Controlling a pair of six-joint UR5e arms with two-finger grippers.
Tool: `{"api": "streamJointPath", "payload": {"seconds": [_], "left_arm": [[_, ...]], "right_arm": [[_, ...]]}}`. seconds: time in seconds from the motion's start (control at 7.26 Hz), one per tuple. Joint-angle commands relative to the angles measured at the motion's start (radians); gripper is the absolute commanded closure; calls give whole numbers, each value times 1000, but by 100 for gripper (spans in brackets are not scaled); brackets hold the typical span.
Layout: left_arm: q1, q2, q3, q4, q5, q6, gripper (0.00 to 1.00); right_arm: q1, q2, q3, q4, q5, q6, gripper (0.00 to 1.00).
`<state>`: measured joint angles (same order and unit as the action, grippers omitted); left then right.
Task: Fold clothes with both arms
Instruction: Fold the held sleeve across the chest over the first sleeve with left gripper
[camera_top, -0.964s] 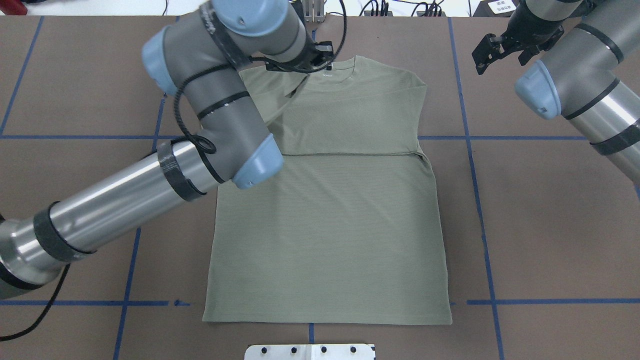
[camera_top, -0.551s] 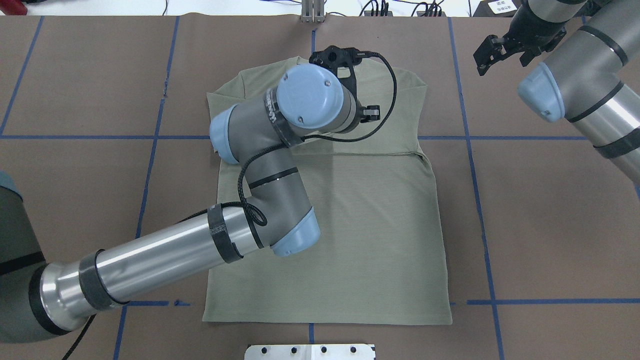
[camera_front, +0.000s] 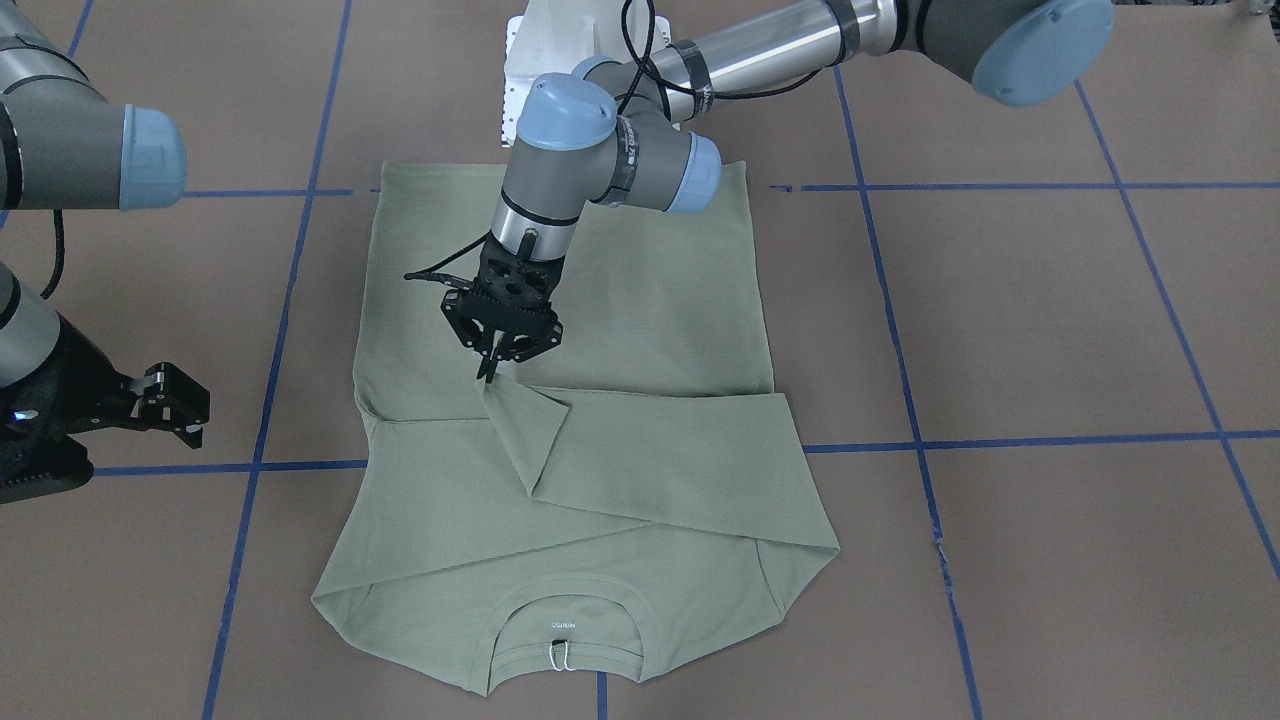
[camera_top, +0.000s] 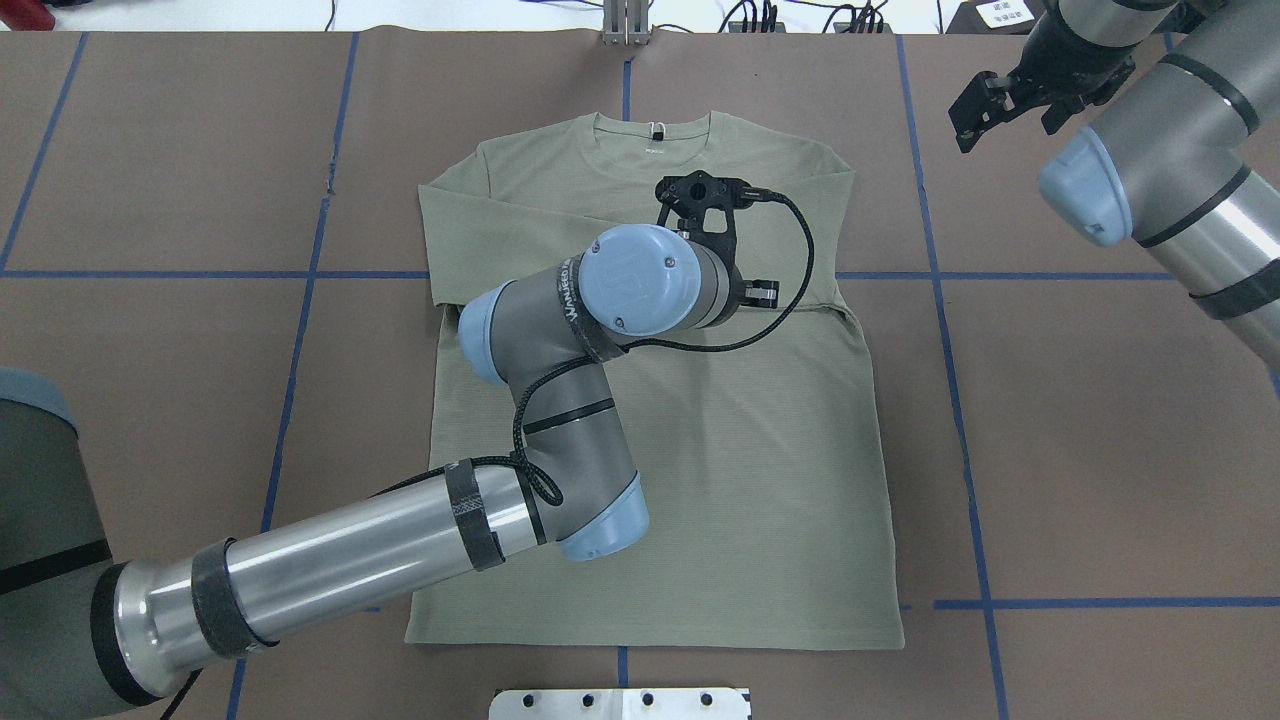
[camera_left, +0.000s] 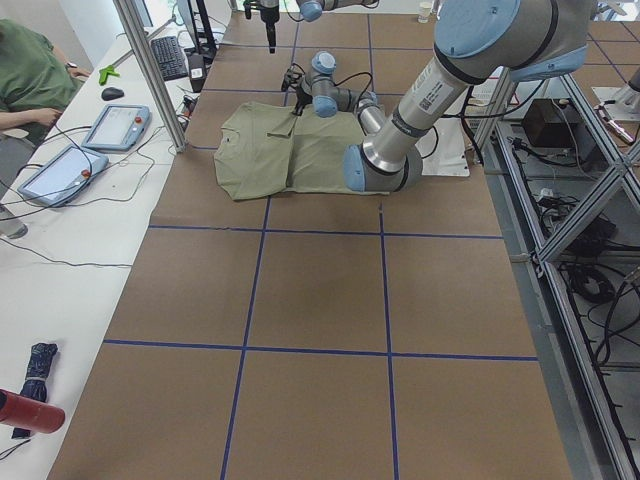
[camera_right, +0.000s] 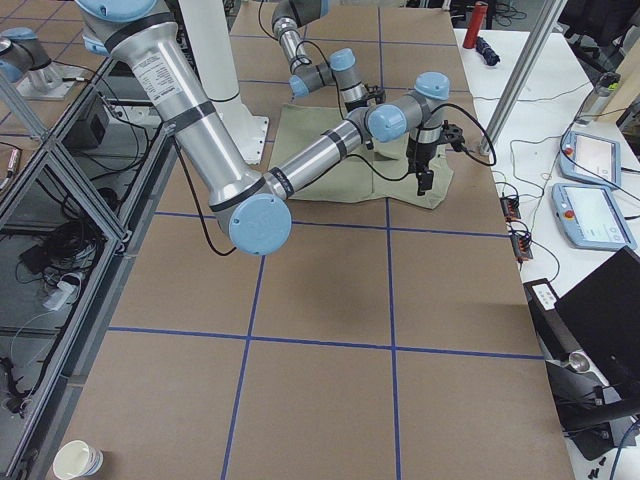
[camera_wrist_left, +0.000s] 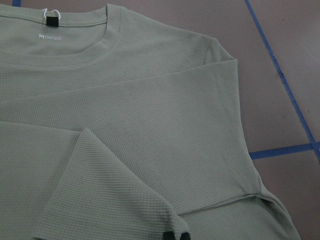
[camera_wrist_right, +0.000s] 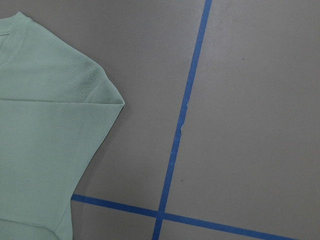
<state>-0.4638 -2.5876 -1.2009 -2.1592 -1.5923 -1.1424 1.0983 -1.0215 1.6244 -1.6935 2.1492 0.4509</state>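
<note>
Exterior front-facing view: the left claw (camera_front: 492, 368) is pressed onto a sleeve cuff (camera_front: 497, 392) of the shirt (camera_front: 660, 300), pinching it. The shirt lies flat on the surface (camera_front: 1000, 330) directly beneath, its collar beyond the claw's tips. The right claw (camera_front: 185, 405) hangs spread, well apart off the shirt's side.

Bright, even light from above — shadows faint and soft, every view sharp — no glare anywhere.

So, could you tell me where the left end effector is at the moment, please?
In the front-facing view the left end effector is just left of centre, over the shirt, pinching its folded sleeve cuff.
</note>
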Motion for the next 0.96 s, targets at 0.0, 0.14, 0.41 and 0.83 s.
{"api": "streamJointPath", "payload": {"seconds": [0.0,0.14,0.41,0.83], "left_arm": [[5,-38,27,-21,-3,6,100],[8,-42,33,-21,-5,7,100],[10,-39,27,-40,-11,7,34],[-19,59,-70,-63,-184,54,0]], "right_arm": [[0,0,0,0,0,0,0],[0,0,0,0,0,0,0],[0,0,0,0,0,0,0],[-3,3,0,2,3,0,0]]}}
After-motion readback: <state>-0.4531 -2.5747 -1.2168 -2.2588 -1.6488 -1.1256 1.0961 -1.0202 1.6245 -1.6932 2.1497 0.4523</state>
